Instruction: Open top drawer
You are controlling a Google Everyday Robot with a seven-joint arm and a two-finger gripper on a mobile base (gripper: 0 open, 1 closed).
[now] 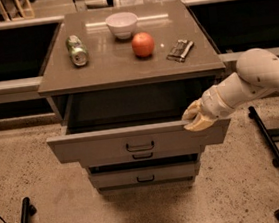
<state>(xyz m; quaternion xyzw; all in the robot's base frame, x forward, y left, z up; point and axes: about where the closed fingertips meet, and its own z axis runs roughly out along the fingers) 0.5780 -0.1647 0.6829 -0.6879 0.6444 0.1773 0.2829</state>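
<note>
The top drawer (98, 146) is the widest of three grey-brown drawers and stands pulled out from the cabinet, its dark inside showing above the front. A small dark loop handle (140, 146) sits at the middle of its front. My gripper (196, 118) comes in from the right on a cream arm and rests on the drawer front's top edge near its right end. The middle drawer (142, 156) and the bottom drawer (145, 177) sit shut below.
On the cabinet top (65, 76) lie a green can (77, 50), a white bowl (122, 24), a red apple (143, 44) and a small dark packet (180, 50). Black stand legs (264, 134) lie on the floor at right, another leg (24, 219) at lower left.
</note>
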